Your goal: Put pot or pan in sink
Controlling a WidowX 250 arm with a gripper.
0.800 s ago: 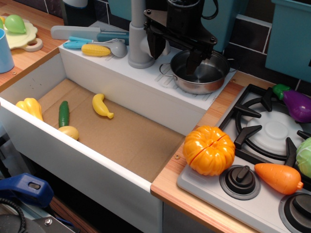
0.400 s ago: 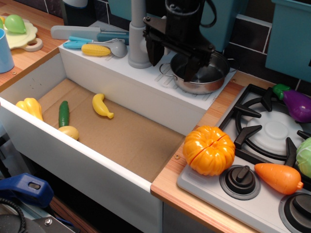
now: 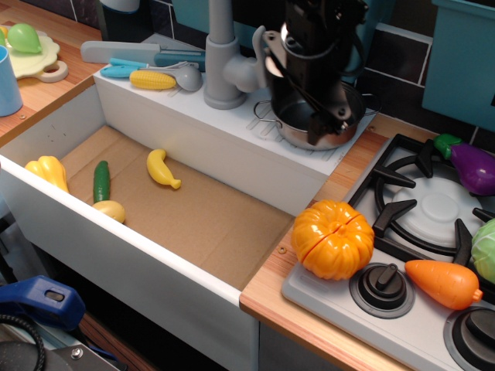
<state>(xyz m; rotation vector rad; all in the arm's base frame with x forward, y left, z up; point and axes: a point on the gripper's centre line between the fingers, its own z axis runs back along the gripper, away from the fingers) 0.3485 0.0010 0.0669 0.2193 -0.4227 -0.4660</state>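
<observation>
The pot (image 3: pixel 295 133), small and shiny steel with a wire loop handle on its left, sits on the grey ribbed drainboard (image 3: pixel 340 154) behind the sink's right end. My black gripper (image 3: pixel 298 94) hangs directly over it, turned at an angle, jaws spread wide and holding nothing. One fingertip (image 3: pixel 321 130) reaches down by the pot's front rim, and my arm hides much of the pot's inside. The sink (image 3: pixel 193 147) is the big white-walled basin with a brown floor, left and in front of the pot.
A grey faucet (image 3: pixel 220 62) stands just left of the gripper. In the sink lie a banana (image 3: pixel 162 168), a cucumber (image 3: pixel 101 182) and a yellow squash (image 3: pixel 46 170). An orange pumpkin (image 3: pixel 332 238) sits on the counter edge; a stove (image 3: pixel 433 209) with a carrot (image 3: pixel 442 282) is at right.
My gripper has turned about its vertical axis over the pot, its jaws now lined up diagonally, and shifted slightly right. The pot has not moved.
</observation>
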